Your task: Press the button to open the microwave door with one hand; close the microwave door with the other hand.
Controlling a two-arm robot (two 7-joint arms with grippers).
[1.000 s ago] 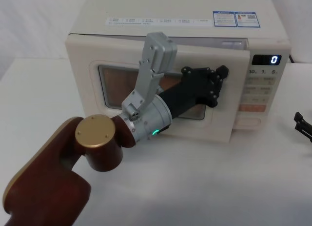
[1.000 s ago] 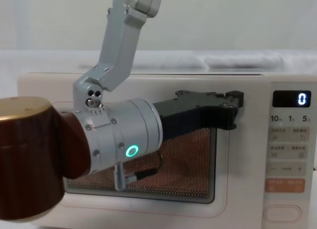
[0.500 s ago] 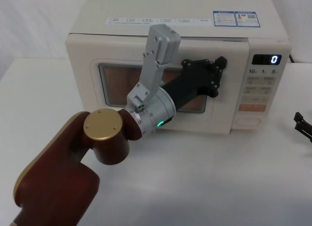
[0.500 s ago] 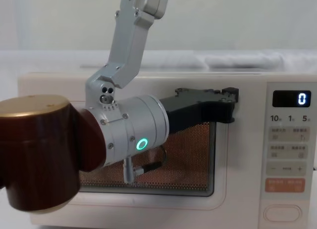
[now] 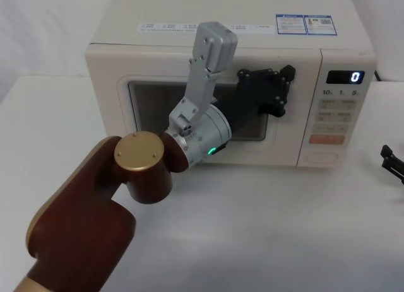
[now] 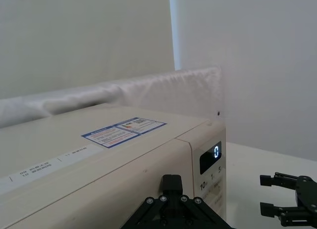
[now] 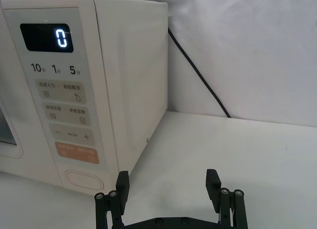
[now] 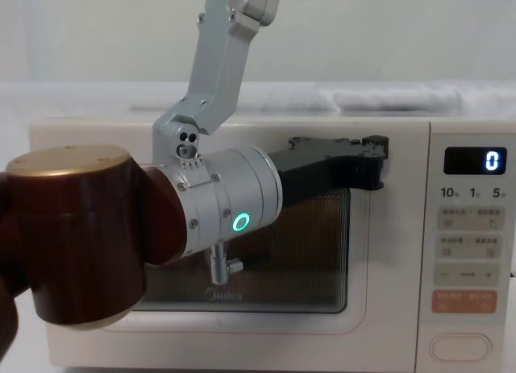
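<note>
My left tool [image 5: 278,93] presses flat on the door [image 5: 120,137], at two o'clock of its window; grip unclear.

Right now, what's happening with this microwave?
The left gripper is against the upper right part of the microwave door, which looks flush with the keypad panel, so it appears shut. The right gripper is off to the right, low above the table near the button, jaws open and holding nothing. The display reads 0.
</note>
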